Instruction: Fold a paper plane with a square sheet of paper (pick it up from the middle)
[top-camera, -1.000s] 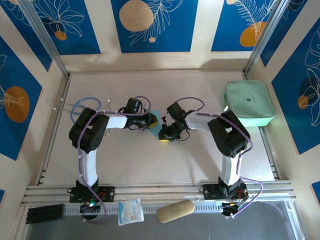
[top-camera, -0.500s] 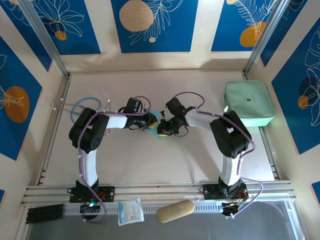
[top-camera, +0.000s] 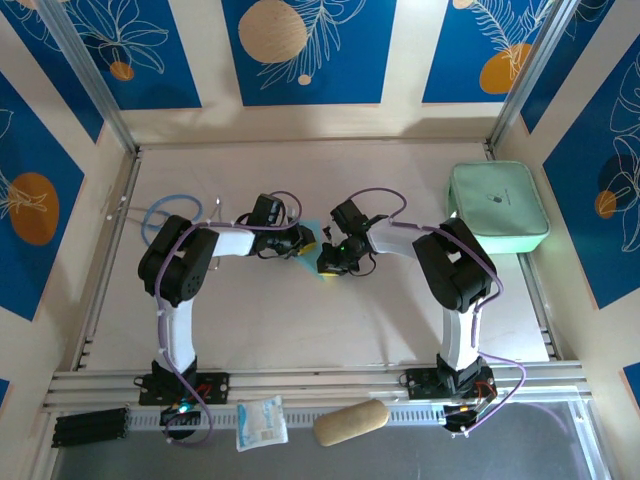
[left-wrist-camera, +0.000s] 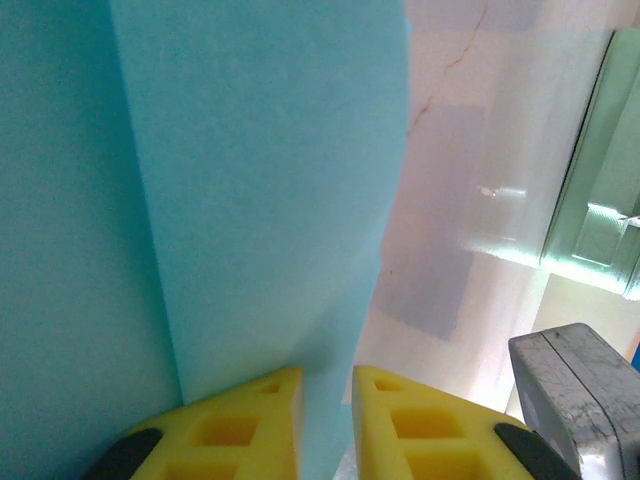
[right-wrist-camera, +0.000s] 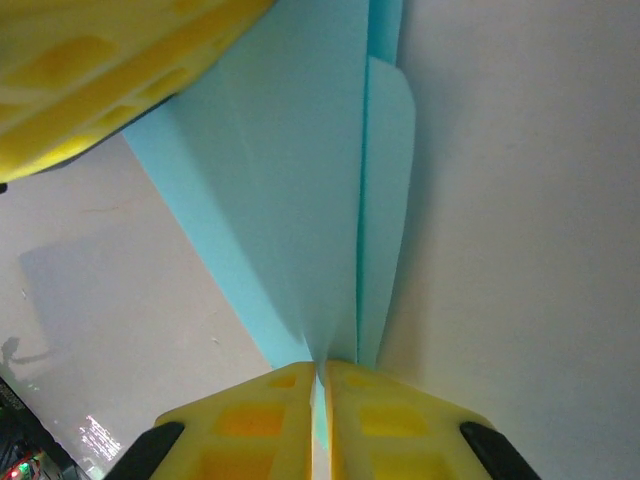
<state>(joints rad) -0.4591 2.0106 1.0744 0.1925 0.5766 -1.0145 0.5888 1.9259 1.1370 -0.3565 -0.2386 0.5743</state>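
The light-blue sheet of paper (top-camera: 321, 273) is folded into a narrow pointed paper plane shape (right-wrist-camera: 300, 200) with a centre crease, just above the middle of the table between both arms. My left gripper (top-camera: 307, 243) is part open around one folded edge; the paper (left-wrist-camera: 260, 180) runs down between its yellow fingers (left-wrist-camera: 250, 415), whose tips (left-wrist-camera: 327, 385) stand slightly apart. My right gripper (top-camera: 331, 262) is slightly open around the pointed end, its tips (right-wrist-camera: 322, 372) not yet pinched tight on the layers. The left gripper's yellow finger (right-wrist-camera: 100, 80) shows at the right wrist view's top left.
A mint-green zip case (top-camera: 497, 207) lies at the right edge of the table. A blue cable loop (top-camera: 170, 210) lies at the left. Below the front rail lie a white snack packet (top-camera: 262, 421) and a tan oblong object (top-camera: 350, 422).
My right gripper has moved a little to the paper's lower tip and is slightly open around it. The left gripper has stayed in place on the paper.
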